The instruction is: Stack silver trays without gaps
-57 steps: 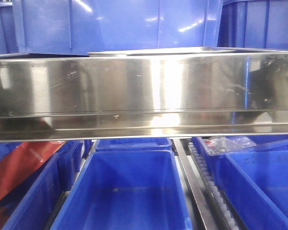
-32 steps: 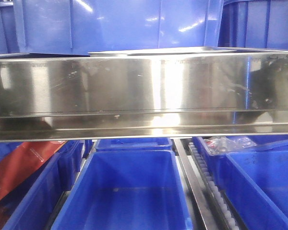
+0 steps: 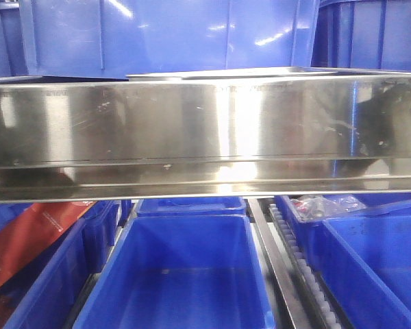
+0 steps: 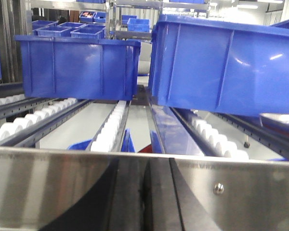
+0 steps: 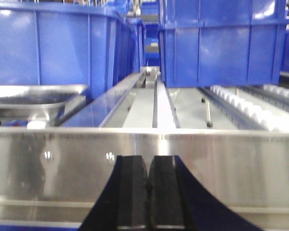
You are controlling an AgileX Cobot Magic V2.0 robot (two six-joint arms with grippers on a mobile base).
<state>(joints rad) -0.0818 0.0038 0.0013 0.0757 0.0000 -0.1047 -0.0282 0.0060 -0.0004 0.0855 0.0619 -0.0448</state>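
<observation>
At lower left, a red packet (image 3: 27,240) lies in a blue bin (image 3: 185,274). A mirror-like steel beam (image 3: 192,130) crosses the front view. Just behind its top edge shows the thin rim of a silver tray (image 3: 226,71), in front of more bins. The left gripper (image 4: 145,192) has its dark fingers pressed together, empty. The right gripper (image 5: 148,192) is likewise closed on nothing, with the tray to its left.

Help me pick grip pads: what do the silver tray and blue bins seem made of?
Silver tray: probably polished stainless steel, given its bright, mirror-like reflections. Blue bins: likely moulded plastic, with uniform glossy colour, ribbed walls and soft highlights.
</observation>
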